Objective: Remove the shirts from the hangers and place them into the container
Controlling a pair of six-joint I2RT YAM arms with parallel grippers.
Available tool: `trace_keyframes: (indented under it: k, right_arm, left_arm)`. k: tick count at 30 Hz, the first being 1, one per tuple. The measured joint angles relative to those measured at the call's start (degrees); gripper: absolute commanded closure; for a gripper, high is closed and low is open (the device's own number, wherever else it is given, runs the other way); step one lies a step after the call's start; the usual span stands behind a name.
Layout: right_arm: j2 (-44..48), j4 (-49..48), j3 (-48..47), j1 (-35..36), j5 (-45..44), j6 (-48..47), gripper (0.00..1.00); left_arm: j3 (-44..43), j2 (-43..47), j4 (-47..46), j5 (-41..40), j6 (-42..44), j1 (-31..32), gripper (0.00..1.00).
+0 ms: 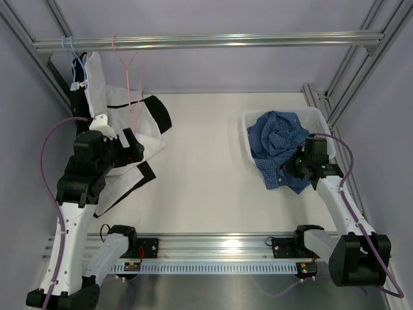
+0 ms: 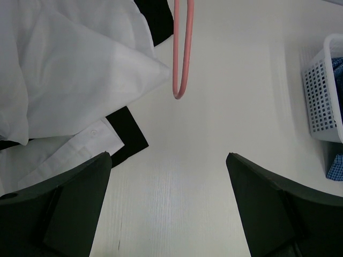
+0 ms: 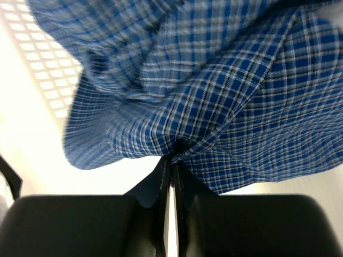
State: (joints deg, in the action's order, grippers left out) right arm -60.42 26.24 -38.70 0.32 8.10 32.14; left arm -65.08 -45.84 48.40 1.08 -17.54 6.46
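Right pincer (image 3: pixel 172 159), arm stretched forward, pinches blue shirt (image 3: pixel 225 85); left pincer (image 2: pixel 169 163) hangs spread.

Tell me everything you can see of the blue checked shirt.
The blue checked shirt looks like soft woven cloth, blue with a fine pale check, crumpled into a loose heap. Most of it lies in the white mesh container. One part spills over the near rim onto the table. The right gripper is shut on a fold of that overhanging part, and the cloth puckers around its tips.
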Motion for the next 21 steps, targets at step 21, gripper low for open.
trace_keyframes:
  k: [21]
  right_arm:
    - [-24.72, 2.43, -41.90, -1.14, -14.10, -0.15, 1.00]
  left_arm:
    - [0.00, 0.98, 0.13, 0.00, 0.00, 0.00, 0.05]
